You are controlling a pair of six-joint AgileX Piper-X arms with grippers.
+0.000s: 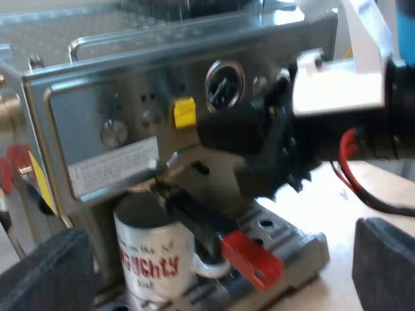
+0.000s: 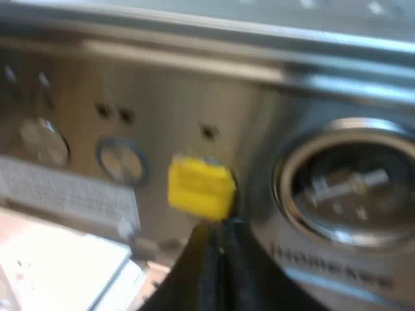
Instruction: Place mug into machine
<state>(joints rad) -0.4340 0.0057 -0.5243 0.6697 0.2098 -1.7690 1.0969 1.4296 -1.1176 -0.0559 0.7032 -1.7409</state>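
The white mug [image 1: 155, 259] with red lettering stands upright on the drip tray [image 1: 288, 238] of the espresso machine [image 1: 97, 91], directly under the locked-in metal holder. The holder's dark handle [image 1: 193, 217] juts out over the mug's rim and ends in red [image 1: 251, 258]. My left gripper [image 1: 214, 285] is open and holds nothing; its fingers [image 1: 45, 272] are spread wide, short of the mug. My right gripper [image 2: 219, 259] is shut, empty, with its tips just under the yellow button [image 2: 200, 183] on the machine's front panel. From the left wrist view, the right gripper [image 1: 206, 129] hovers beside that button [image 1: 184, 111].
A round pressure gauge [image 2: 353, 188] and round metal buttons [image 2: 122, 161] sit on the panel near the right gripper. A label plate [image 1: 113, 167] is fixed above the mug. A pale tabletop [image 1: 337, 214] lies beyond the drip tray.
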